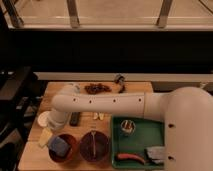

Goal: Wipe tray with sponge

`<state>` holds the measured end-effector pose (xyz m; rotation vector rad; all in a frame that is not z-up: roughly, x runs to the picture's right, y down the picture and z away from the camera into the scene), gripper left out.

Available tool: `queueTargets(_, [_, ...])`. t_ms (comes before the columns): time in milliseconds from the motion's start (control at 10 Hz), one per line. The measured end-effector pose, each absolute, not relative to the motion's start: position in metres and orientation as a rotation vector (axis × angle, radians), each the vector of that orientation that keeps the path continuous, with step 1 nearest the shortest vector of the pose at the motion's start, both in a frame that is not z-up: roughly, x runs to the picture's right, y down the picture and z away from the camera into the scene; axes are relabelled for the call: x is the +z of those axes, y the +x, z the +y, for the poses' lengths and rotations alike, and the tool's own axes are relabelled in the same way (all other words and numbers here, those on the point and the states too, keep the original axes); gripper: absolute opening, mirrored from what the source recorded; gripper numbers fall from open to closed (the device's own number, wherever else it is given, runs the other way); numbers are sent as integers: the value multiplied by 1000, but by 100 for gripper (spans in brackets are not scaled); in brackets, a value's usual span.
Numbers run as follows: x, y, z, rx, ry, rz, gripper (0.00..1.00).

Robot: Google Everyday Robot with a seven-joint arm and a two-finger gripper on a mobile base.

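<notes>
The green tray sits on the wooden table at the front right. It holds a small cup, an orange-red item and a grey-blue cloth-like piece. A pale yellow finger of my gripper shows above the table's front left. A blue sponge-like block rests in a brown bowl. My white arm reaches across the table to the left and bends down. The gripper is low at the left, above the table near the bowl, far from the tray.
A dark red bowl with a utensil in it stands left of the tray. A white round lid, a black bar and pale slices lie mid-table. Brown pieces and a dark object sit at the back edge.
</notes>
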<state>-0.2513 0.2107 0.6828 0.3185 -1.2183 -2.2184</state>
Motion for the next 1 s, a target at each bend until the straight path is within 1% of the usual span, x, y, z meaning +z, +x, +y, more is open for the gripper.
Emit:
queueTargets(600, [694, -261, 236, -2172, 343, -1204, 80])
queueTargets(1000, [707, -265, 250, -2164, 284, -1181, 79])
